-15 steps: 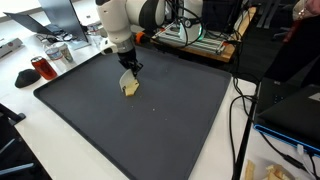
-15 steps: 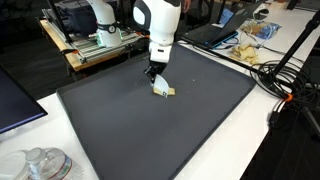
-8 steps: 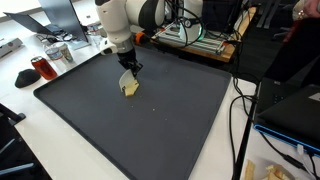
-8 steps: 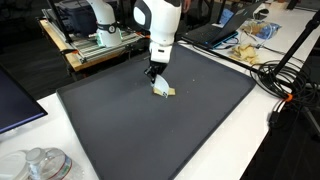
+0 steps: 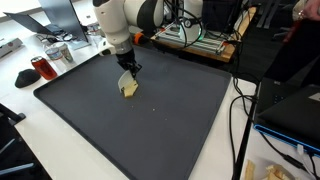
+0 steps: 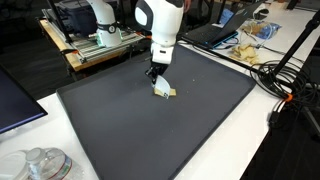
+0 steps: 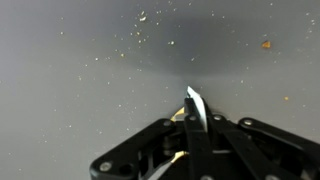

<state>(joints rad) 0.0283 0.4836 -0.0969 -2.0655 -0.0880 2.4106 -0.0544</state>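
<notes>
My gripper (image 5: 128, 78) hangs low over the dark grey mat (image 5: 170, 130), with a small yellow-and-white object (image 5: 130, 88) at its fingertips. The object rests on or just above the mat; it also shows in an exterior view (image 6: 163, 91) under the gripper (image 6: 155, 78). In the wrist view the jaws (image 7: 192, 110) are closed together on a thin white-and-yellow piece (image 7: 193, 100) that sticks out past the fingertips. The mat below is speckled with small crumbs.
A red cup (image 5: 42, 68) and a clear container (image 5: 57, 52) stand on the white table beside the mat. Electronics on a wooden rack (image 5: 195, 38) stand behind. Cables (image 5: 240, 120) run along the mat's edge. Crumpled wrappers (image 6: 250, 42) lie on the far side.
</notes>
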